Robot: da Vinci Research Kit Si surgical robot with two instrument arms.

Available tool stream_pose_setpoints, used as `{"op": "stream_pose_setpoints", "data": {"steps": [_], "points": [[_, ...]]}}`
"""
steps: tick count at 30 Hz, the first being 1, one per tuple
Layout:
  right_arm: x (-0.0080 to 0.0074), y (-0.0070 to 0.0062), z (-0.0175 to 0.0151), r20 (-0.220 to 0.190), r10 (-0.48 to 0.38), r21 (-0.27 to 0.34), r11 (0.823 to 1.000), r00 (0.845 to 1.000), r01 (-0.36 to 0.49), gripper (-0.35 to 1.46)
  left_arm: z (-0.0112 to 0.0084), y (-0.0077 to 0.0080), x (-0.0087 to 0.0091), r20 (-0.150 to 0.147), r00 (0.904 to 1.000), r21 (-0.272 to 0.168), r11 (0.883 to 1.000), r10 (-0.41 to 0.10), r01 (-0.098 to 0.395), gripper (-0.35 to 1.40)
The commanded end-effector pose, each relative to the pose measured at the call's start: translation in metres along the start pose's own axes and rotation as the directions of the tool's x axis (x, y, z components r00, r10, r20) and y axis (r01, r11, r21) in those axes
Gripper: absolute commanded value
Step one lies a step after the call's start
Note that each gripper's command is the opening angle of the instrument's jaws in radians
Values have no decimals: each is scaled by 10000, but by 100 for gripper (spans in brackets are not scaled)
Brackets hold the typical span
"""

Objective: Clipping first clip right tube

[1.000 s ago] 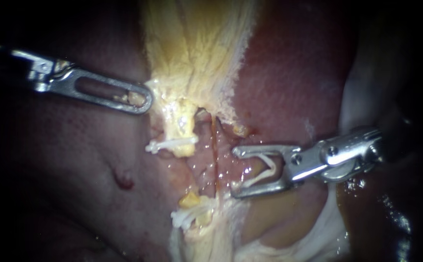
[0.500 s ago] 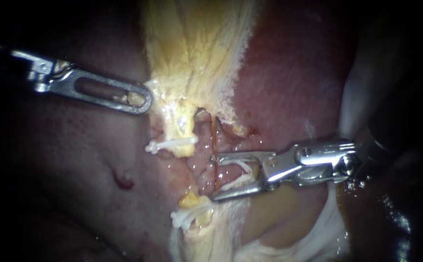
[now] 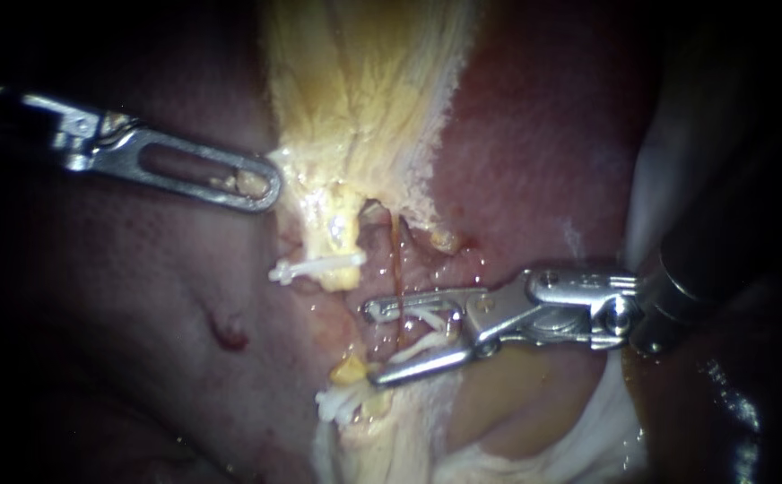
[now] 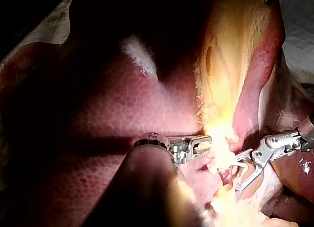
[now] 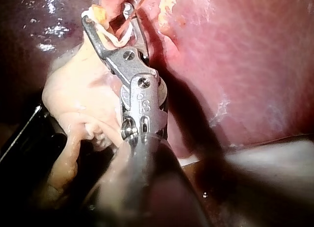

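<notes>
"What is the largest thing around your right instrument?"

"The liver (image 3: 534,134), dark red and wet. It lies under the shaft and runs on beyond the jaws. Next comes the gallbladder (image 3: 364,81), a pale yellow, fibrous band ahead of my right instrument (image 3: 373,344) and off to one side of its tips."

"And your other one?"

"My left instrument (image 3: 265,186) lies well apart from the right one, on the far side of the gallbladder, with its tip touching the pale edge. A yellow scrap shows through its slot. Whether it grips anything I cannot tell."

"How do the right jaws stand?"

"Apart, in a narrow V, and they carry the clip (image 3: 420,345). It is white, with one leg against each jaw, so both jaws bear on it."

"Where is the tube you are after?"

"The right tube (image 3: 396,260) is a thin red-brown strand. It comes from the gallbladder's ragged end and passes between my right jaws, nearer their tips than their hinge. I cannot tell whether it sits inside the clip's legs."

"Anything smaller?"

"The left tube (image 3: 337,235), pale yellow, stands just past my jaw tips, with a second white clip (image 3: 315,266) set crosswise on it. More white clip ends (image 3: 342,403) lie just beyond one jaw's tip."
</notes>
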State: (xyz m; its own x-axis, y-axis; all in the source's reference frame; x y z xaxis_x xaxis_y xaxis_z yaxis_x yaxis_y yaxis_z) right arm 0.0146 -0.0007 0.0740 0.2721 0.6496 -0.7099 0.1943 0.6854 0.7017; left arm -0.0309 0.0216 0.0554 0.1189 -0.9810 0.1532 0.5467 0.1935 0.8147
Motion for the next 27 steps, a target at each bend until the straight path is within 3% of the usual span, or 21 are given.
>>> {"op": "stream_pose_setpoints", "data": {"steps": [1,6,10,17,27], "points": [[1,-1,-1,3,-1,1,10000,10000,1,49,0,0,0,-4,10000,5,10000,-1,1,-35],[4,-10,-2,-103,59,86,9999,9999,-58,49,0,1,0,-6,10000,7,10000,1,-1,-35],[10,-23,-1,-427,240,267,9994,9988,-228,49,0,1,0,-6,10000,8,10000,2,-2,-35],[25,-44,2,-633,270,493,9985,9976,-239,49,0,1,0,-7,10000,8,10000,2,-2,-35],[29,-48,2,-687,346,543,9980,9970,-309,49,0,2,0,-8,10000,10,10000,3,-3,-35]]}}
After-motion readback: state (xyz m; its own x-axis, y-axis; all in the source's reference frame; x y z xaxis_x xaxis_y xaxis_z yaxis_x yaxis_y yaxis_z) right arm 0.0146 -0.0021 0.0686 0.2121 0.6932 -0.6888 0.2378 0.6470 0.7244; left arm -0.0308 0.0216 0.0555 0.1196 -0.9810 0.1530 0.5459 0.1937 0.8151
